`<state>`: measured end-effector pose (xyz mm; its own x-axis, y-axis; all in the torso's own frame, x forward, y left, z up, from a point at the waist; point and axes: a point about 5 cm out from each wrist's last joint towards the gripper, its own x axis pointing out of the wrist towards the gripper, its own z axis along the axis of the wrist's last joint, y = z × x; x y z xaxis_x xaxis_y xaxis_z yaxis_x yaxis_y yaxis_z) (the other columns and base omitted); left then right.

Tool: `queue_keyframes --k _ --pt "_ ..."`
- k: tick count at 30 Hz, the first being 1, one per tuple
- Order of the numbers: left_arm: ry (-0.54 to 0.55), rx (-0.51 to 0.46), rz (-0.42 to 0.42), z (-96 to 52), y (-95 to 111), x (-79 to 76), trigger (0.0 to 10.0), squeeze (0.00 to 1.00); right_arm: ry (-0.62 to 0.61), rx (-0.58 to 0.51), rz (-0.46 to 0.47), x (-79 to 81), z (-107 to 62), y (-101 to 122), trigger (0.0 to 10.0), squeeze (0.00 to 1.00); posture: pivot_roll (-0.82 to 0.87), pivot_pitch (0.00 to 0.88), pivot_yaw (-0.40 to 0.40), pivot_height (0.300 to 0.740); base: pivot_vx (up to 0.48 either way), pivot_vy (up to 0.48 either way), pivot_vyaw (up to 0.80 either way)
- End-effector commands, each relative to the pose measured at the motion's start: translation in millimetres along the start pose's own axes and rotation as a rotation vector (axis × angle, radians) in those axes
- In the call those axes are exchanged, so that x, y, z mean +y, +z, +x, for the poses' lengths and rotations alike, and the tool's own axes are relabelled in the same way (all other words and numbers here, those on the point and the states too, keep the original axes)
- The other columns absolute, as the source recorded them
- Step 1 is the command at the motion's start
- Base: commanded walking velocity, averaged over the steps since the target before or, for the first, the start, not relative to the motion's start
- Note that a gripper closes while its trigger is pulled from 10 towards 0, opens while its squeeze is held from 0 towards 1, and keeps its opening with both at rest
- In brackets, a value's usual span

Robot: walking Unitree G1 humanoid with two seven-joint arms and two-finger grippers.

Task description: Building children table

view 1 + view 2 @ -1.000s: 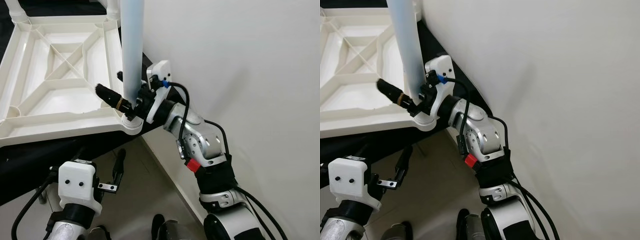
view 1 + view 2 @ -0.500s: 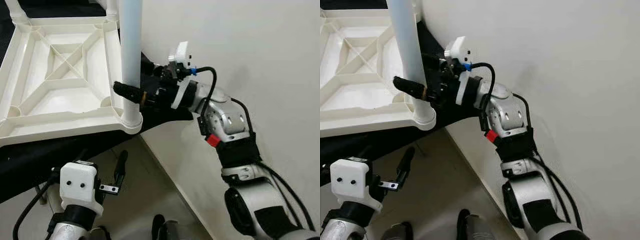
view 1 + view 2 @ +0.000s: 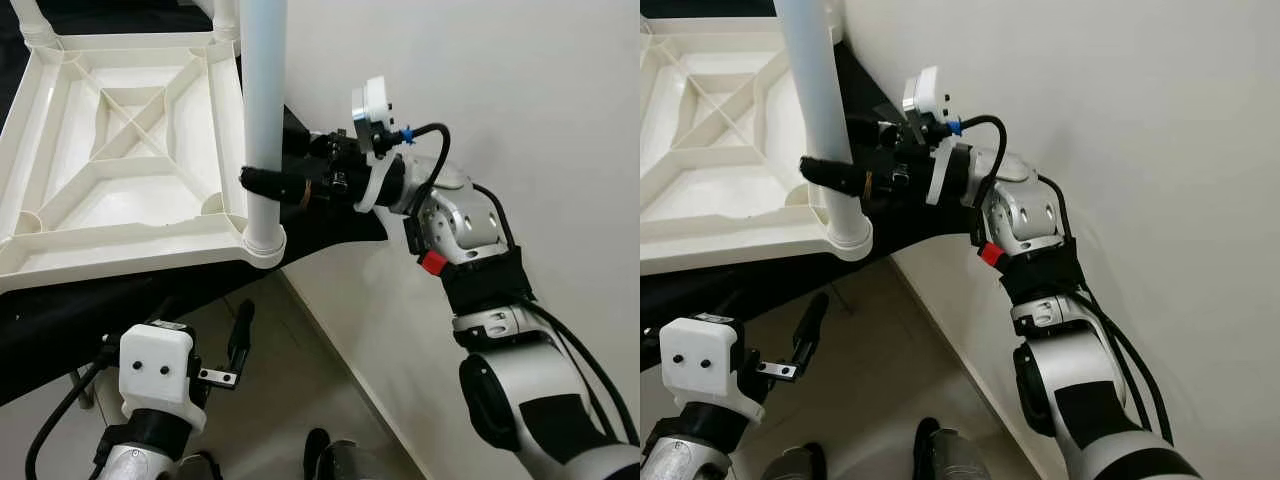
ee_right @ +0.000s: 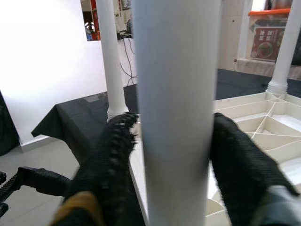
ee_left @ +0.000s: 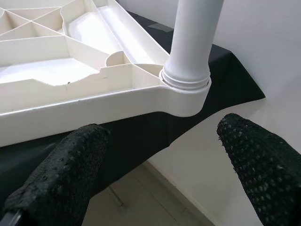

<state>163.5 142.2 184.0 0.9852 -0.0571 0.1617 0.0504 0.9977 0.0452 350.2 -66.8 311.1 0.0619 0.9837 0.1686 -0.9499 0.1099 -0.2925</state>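
The white plastic table top (image 3: 130, 255) lies upside down on a black-covered surface. A white table leg (image 3: 262, 90) stands upright in its near right corner socket (image 3: 263, 243). My right gripper (image 3: 262, 183) reaches in from the wall side and is shut on this leg a little above the socket; in the right wrist view its fingers (image 4: 113, 155) press both sides of the leg (image 4: 176, 70). My left gripper (image 3: 236, 345) is in front of the table edge, open and holding nothing, and looks forward and down at the socket (image 5: 186, 92).
Two more white legs (image 3: 30, 20) (image 3: 228, 15) stand in the far corners. A white wall (image 3: 500, 80) runs close along the right side. The black cloth (image 3: 100, 310) drapes over the front edge above the tiled floor (image 3: 290, 400).
My right gripper has slid up the leg from the socket, and its wrist has turned toward the wall. The leg now stands straighter. The left arm has stayed still.
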Motion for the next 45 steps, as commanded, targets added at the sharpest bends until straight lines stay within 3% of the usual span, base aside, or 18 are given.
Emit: queue_keyframes --k 1,9,11,12,13,15,16,17,20,25,26,27,30,32,33,35,37,45 --pt "0.008 0.027 -0.007 -2.1 -3.8 1.0 10.0 0.00 -0.001 0.008 -0.010 0.6 1.4 -2.1 0.0 0.00 0.13 0.267 -0.123 0.740 0.000 0.000 0.00" --pt "0.015 0.022 -0.009 -1.6 -2.8 1.6 10.0 0.00 -0.185 0.082 0.011 -3.0 -8.6 -16.4 0.0 0.00 0.13 0.269 -0.128 0.740 0.000 0.000 0.00" --pt "0.020 0.022 -0.005 -1.9 -2.7 3.5 10.0 0.00 -0.344 0.116 0.080 3.8 -10.3 -31.4 0.0 0.00 0.13 0.264 -0.133 0.740 0.000 0.000 0.00" --pt "0.020 0.022 -0.001 -2.1 -3.0 4.8 10.0 0.00 -0.592 0.153 0.190 12.7 -7.2 -53.6 0.0 0.00 0.13 0.268 -0.134 0.740 0.000 0.000 0.00" --pt "0.020 0.022 -0.001 -2.1 -3.0 4.8 10.0 0.00 -0.592 0.153 0.190 12.7 -7.2 -53.6 0.0 0.00 0.13 0.268 -0.134 0.740 0.000 0.000 0.00" --pt "0.022 0.022 0.002 -1.7 -2.7 6.4 10.0 0.00 -0.897 0.282 0.294 48.6 -9.9 -90.1 0.0 0.00 0.13 0.270 -0.126 0.740 0.000 0.000 0.00" --pt "0.022 0.022 0.002 -1.7 -2.7 6.4 10.0 0.00 -0.897 0.282 0.294 48.6 -9.9 -90.1 0.0 0.00 0.13 0.270 -0.126 0.740 0.000 0.000 0.00" --pt "0.024 0.022 0.004 -1.2 -2.7 7.4 10.0 0.00 -0.919 0.320 0.300 72.8 -3.5 -101.9 0.0 0.00 0.13 0.274 -0.108 0.740 0.000 0.000 0.00" --pt "0.026 0.022 0.002 -1.0 -2.4 8.2 10.0 0.00 -0.903 0.327 0.295 85.3 2.2 -104.9 0.0 0.00 0.13 0.274 -0.108 0.740 0.000 0.000 0.00" --pt "0.031 0.008 -0.002 4.2 -1.6 9.2 10.0 0.00 -0.864 0.289 0.194 55.7 9.8 -83.7 0.0 0.00 0.12 0.247 -0.112 0.740 0.000 0.000 0.00" --pt "0.031 0.007 -0.003 4.6 -1.4 9.3 10.0 0.00 -0.870 0.294 0.192 55.3 10.5 -81.4 2.2 0.00 0.12 0.247 -0.112 0.740 0.000 0.000 0.00" --pt "0.037 0.008 -0.001 3.8 -1.6 10.5 10.0 0.00 -0.862 0.294 0.191 54.1 11.9 -77.8 10.0 0.00 0.12 0.255 -0.120 0.740 0.000 0.000 0.00" --pt "0.051 0.012 0.001 2.6 -1.8 13.9 10.0 0.00 -0.850 0.263 0.186 51.3 15.7 -65.7 10.0 0.00 0.12 0.265 -0.114 0.740 0.000 0.000 0.00" --pt "0.057 0.012 0.004 2.2 -1.1 16.0 10.0 0.00 -0.809 0.212 0.193 48.5 18.2 -56.9 10.0 0.12 0.11 0.281 -0.107 0.740 0.000 0.000 0.00" --pt "0.067 0.012 0.005 2.2 -0.2 18.8 10.0 0.00 -0.723 0.137 0.202 46.3 21.5 -44.1 10.0 1.00 0.10 0.278 -0.100 0.740 0.000 0.000 0.00" --pt "0.072 0.013 0.003 2.1 0.0 19.9 10.0 0.00 -0.682 0.111 0.205 45.2 22.4 -39.6 10.0 1.00 0.10 0.278 -0.100 0.740 0.000 0.000 0.00" --pt "0.083 0.023 0.000 2.0 -1.6 21.8 10.0 0.00 -0.448 0.040 0.143 40.7 21.6 -20.6 10.0 1.00 0.09 0.315 -0.093 0.740 0.000 0.000 0.00" --pt "0.100 0.027 -0.002 0.0 -1.1 24.6 10.0 0.00 -0.177 0.023 0.060 24.0 7.2 -1.6 10.0 1.00 0.10 0.312 -0.100 0.740 0.000 0.000 0.00"
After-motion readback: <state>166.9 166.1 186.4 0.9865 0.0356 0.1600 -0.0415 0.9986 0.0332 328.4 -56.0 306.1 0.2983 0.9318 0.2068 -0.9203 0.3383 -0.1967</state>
